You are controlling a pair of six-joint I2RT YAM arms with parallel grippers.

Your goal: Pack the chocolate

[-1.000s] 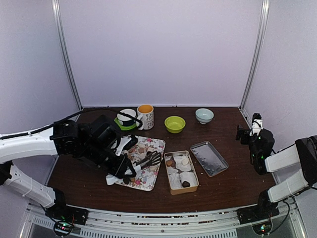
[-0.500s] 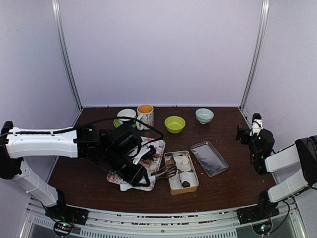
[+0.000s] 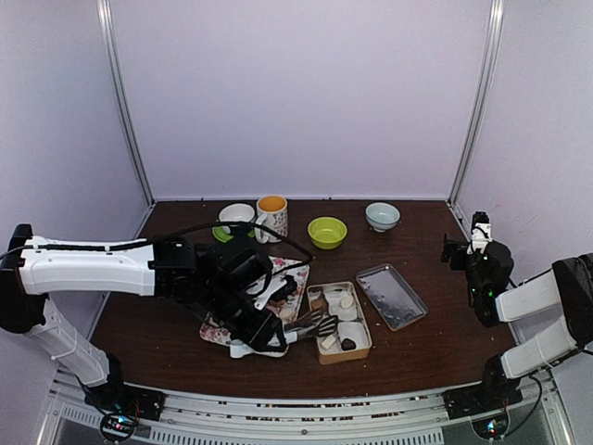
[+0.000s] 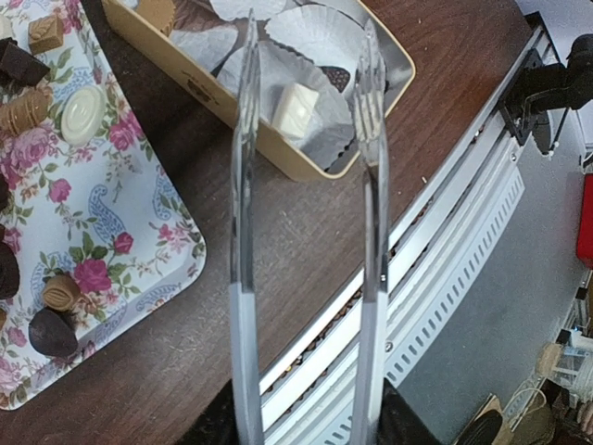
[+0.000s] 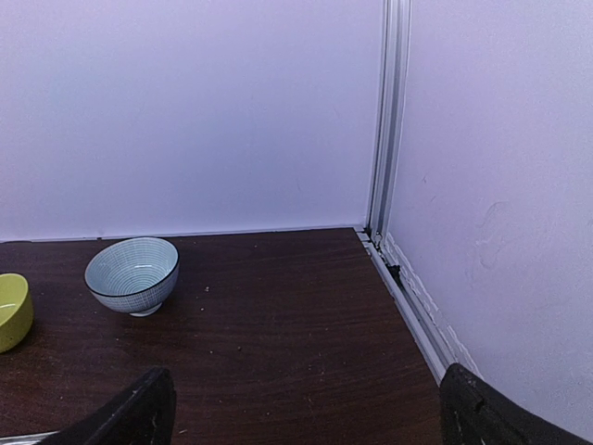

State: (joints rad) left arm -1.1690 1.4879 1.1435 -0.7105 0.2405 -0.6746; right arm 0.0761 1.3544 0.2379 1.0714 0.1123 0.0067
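1. Top cam: my left arm is reaching across the table. The left gripper (image 3: 276, 334) is clamping a pair of tongs (image 3: 313, 324), and their tips are hanging over the near-left part of the tin (image 3: 347, 358). The flowery tray (image 3: 289, 276) is sitting just left of the tin, mostly hidden under the arm. A flat metal tray (image 3: 391, 295) is lying just right of the tin. The right gripper (image 3: 463, 246) is hanging at the right edge, well apart from all of it.

2. Left wrist cam: the tong blades are standing apart. I'm looking down between them at a white square chocolate (image 4: 298, 102) sitting in a paper cup (image 4: 278, 74) inside the tin. A dark chocolate (image 4: 335, 78) is sitting in the next cup. More chocolates (image 4: 83, 111) are lying on the flowery tray: cream, light brown and dark ones.

3. Right wrist cam: the right gripper's jaws are spread wide open. It's facing a pale blue bowl (image 5: 132, 273) near the back wall, and a green bowl (image 5: 7, 311) is poking in at the left edge.
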